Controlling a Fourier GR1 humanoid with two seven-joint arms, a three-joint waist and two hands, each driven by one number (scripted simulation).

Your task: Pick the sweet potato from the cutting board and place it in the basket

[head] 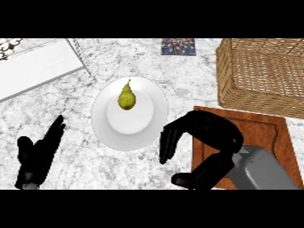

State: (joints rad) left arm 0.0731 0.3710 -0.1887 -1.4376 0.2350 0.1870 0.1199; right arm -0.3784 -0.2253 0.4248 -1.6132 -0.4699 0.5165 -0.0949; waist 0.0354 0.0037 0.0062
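Right hand (203, 133) curled above cutting board (273, 133) (contents hidden).

1. The right hand (203, 138) and its forearm cover much of the cutting board (273, 133).
2. No sweet potato shows on the board.
3. The basket (273, 75) runs past the right edge.
4. The small patterned item (178, 46) is too small to identify.

Bright even light, no glare, faint shadows, slightly soft focus.
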